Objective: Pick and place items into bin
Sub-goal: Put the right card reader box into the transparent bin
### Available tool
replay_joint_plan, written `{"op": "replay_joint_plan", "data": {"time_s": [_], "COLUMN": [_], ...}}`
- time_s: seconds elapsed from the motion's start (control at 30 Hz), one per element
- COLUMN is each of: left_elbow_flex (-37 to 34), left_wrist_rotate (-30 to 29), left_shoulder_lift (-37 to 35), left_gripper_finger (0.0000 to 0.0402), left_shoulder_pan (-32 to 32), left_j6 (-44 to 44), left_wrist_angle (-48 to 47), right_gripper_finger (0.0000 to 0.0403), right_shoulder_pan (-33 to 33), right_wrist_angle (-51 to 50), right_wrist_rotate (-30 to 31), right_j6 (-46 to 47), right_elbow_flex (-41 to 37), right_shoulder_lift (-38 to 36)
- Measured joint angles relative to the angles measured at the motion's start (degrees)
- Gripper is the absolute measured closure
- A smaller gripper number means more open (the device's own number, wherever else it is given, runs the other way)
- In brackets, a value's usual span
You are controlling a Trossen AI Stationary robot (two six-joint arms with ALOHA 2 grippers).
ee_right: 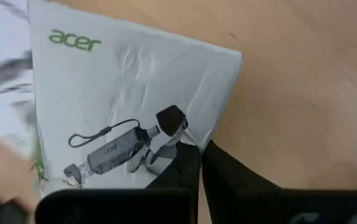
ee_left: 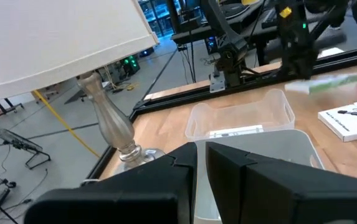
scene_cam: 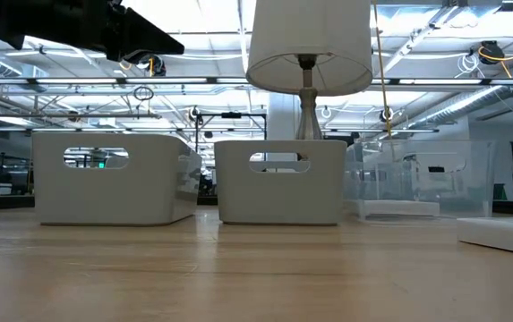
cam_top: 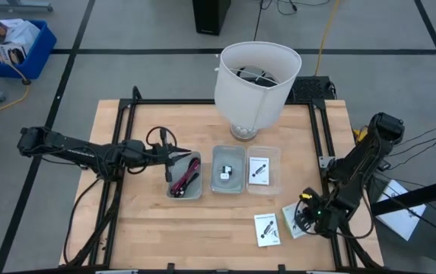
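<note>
My right gripper (cam_top: 307,213) is at the table's near right corner, shut on a white Acer card packet (ee_right: 122,99). This packet also shows in the left wrist view (ee_left: 324,84), up off the table. A second packet (cam_top: 267,228) lies flat on the wood beside it. A third packet (cam_top: 260,170) lies in the clear bin (cam_top: 277,181). My left gripper (cam_top: 169,157) hovers slightly open and empty over the left bin (cam_top: 197,190). That bin holds black and dark-red cables (cam_top: 183,181). The middle bin (cam_top: 229,186) holds a tiny black cube and a white block (cam_top: 224,175). My right gripper pinches the packet between its two fingers at one edge (ee_right: 187,138), near a corner, where the card is creased. The fingers come from above, pointing down. In the left wrist view the packet sits clear of the table, about level.
A big white lampshade on its stand (cam_top: 257,76) stands at the far edge behind the bins. A black frame (cam_top: 130,106) rims the table. A blue crate (cam_top: 16,46) sits on the floor far left. Bare wood lies in front of the bins.
</note>
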Motion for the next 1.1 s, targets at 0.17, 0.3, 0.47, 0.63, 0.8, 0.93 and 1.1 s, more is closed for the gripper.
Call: {"op": "replay_joint_plan", "data": {"time_s": [0.17, 0.3, 0.47, 0.63, 0.8, 0.93, 1.1], "left_elbow_flex": [0.0, 0.0, 0.0, 0.02, 0.02, 0.01, 0.01], "left_wrist_rotate": [-0.02, -0.02, -0.02, -0.02, -0.06, -0.06, -0.04], "left_shoulder_lift": [0.0, 0.0, 0.0, 0.0, 0.0, 0.0, 0.0], "left_gripper_finger": [0.036, 0.036, 0.036, 0.036, 0.036, 0.036, 0.036], "left_shoulder_pan": [0.0, 0.04, 0.04, 0.04, 0.04, 0.04, 0.04], "left_j6": [0.83, 2.01, 2.32, 4.29, 6.1, 6.28, 5.87], "left_wrist_angle": [0.33, 1.16, 3.48, 3.86, 3.91, 3.93, 3.92], "right_gripper_finger": [0.0402, 0.0402, 0.0402, 0.0403, 0.0403, 0.0403, 0.0403], "right_shoulder_pan": [-3.67, -10.07, -22.74, -39.0, -51.61, -55.94, -57.03], "right_wrist_angle": [-14.55, -23.92, -31.87, -30.22, -21.0, -11.81, -8.25], "right_wrist_rotate": [6.21, 13.4, 18.3, 14.18, 10.0, 5.34, -0.84], "right_j6": [-6.27, -14.54, -27.0, -41.88, -53.91, -59.39, -59.98], "right_elbow_flex": [7.67, 14.0, 19.11, 19.52, 19.45, 19.46, 19.45], "right_shoulder_lift": [-4.37, -7.07, -8.36, -8.05, -6.41, -2.92, 2.53]}}
